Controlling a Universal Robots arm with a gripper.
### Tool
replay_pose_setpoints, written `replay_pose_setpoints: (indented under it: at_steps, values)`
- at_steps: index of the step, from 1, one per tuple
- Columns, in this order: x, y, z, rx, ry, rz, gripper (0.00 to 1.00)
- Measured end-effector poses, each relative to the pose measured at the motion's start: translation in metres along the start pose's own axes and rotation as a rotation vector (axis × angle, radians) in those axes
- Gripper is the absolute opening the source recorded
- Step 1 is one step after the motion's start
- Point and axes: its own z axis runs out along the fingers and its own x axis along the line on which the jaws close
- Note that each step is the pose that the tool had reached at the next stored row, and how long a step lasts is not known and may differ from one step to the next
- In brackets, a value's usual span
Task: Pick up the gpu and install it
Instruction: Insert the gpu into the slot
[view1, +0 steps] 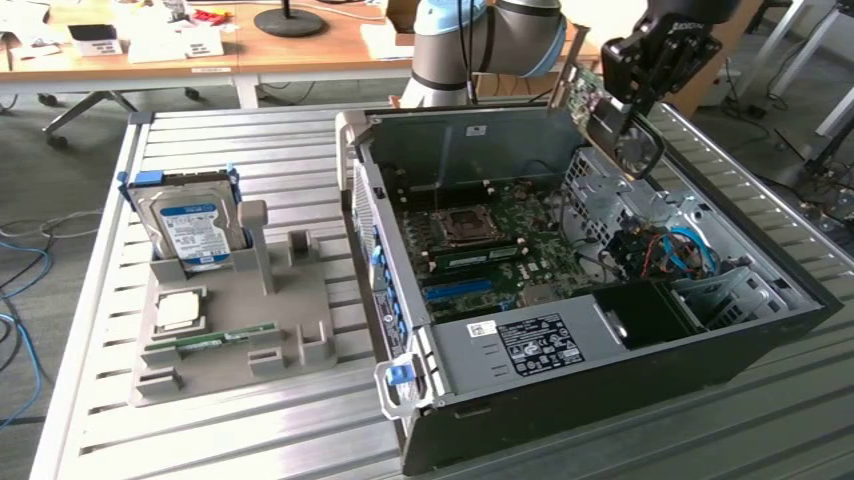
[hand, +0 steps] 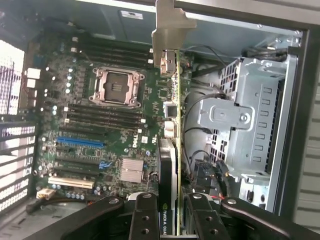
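The gripper (hand: 170, 212) pinches the gpu (hand: 173, 150) edge-on above the motherboard (hand: 150, 107). The card's long axis runs straight out from the jaws, with its bracket (hand: 167, 30) farthest away.

Above the computer case (view1: 601, 400), the arm (view1: 487, 40) is cut off by the exterior view's upper edge, and the print on the case's white sticker (view1: 531, 345) is too small to read. Over the case's interior, the gpu (hand: 172, 150) has one end clamped in the gripper (hand: 172, 222); that end is partly hidden and cropped, leaving its white lettering incomplete.
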Motion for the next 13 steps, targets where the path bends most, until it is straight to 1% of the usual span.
replay_pose_setpoints:
  at_steps: [7,13]
  values:
    - [0.0000,0.0000,0.0001,-0.0020,0.0042,-0.082,0.27]
    - [0.0000,0.0000,0.0001,-0.0038,0.0085,-0.165,0.27]
